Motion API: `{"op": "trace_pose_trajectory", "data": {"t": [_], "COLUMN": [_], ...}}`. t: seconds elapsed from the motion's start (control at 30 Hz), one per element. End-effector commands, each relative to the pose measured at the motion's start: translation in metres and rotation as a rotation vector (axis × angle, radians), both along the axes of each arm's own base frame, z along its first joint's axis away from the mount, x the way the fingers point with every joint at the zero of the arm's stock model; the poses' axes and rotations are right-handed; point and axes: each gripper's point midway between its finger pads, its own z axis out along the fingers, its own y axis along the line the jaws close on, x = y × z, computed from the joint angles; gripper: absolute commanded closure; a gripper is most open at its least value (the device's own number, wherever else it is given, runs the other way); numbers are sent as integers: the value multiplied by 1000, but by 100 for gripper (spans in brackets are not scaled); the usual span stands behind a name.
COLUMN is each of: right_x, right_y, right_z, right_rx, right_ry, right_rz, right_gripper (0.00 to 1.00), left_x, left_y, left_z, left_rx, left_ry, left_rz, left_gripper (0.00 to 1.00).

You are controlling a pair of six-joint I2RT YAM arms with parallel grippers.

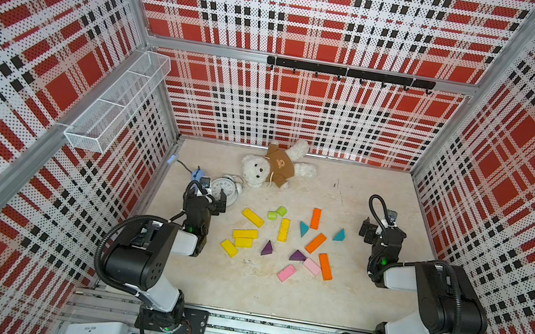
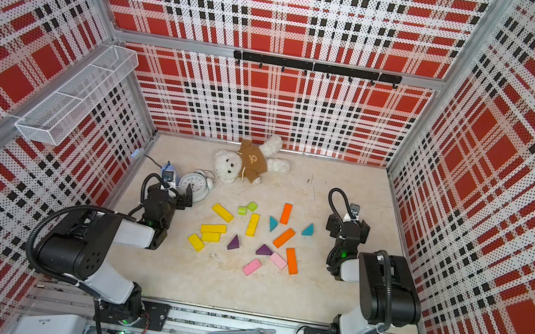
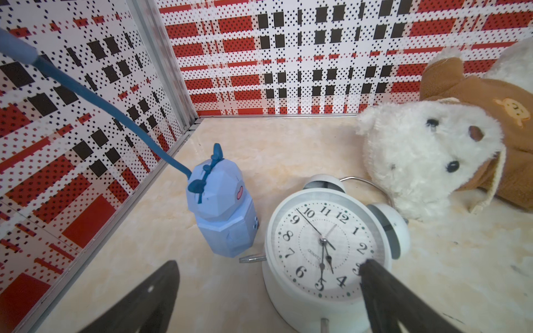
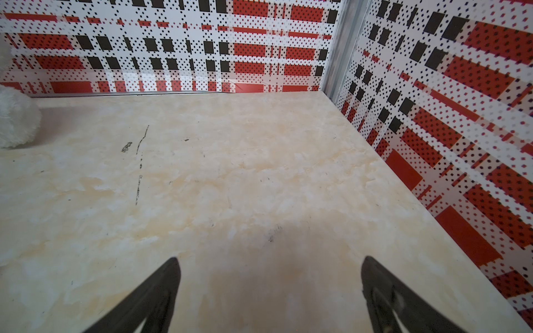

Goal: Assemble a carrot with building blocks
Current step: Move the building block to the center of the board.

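Left gripper [image 3: 268, 263] gapes wide, empty; alarm clock [image 3: 323, 245] at its 1 o'clock, perhaps touching one finger [image 3: 380, 285]. Right gripper [image 4: 269, 259] equally wide, empty, building blocks [image 1: 284, 229] at its 9 o'clock.

Saw small solid-coloured toy blocks [image 2: 284, 238] scattered on a beige marbled tabletop [image 2: 238, 288]. Noted black left gripper [image 2: 176, 197] beside white alarm clock [image 2: 193, 181].
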Motion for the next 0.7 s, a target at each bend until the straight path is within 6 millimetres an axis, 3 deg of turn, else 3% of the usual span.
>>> {"op": "trace_pose_trajectory", "data": {"t": [0.0, 0.2, 0.27, 0.33, 0.4, 0.53, 0.67], "right_x": [6, 3, 6, 6, 6, 3, 1], "right_y": [0, 0, 1, 5, 8, 8, 13], "right_z": [14, 19, 19, 20, 22, 53, 100], "right_rx": [-10, -19, -25, -30, -37, -86, 23], "right_ry": [-58, -65, -63, -60, -61, -34, -28], "right_rz": [-1, -14, -9, 12, 29, -29, -44], "right_gripper": [0, 0, 0, 0, 0, 0, 0], "left_x": [-3, -31, -31, -29, -32, -25, -26], "left_y": [-7, 1, -7, -26, -27, -44, -66], "left_z": [8, 37, 52, 78, 111, 152, 195], "left_rx": [23, 82, 136, 180, 157, 35, -217], "left_ry": [-30, -155, -144, -160, -229, -215, -173], "left_rz": [-2, 150, 156, 120, 146, 79, 22], "left_gripper": [1, 0, 1, 1, 0, 0, 1]}}
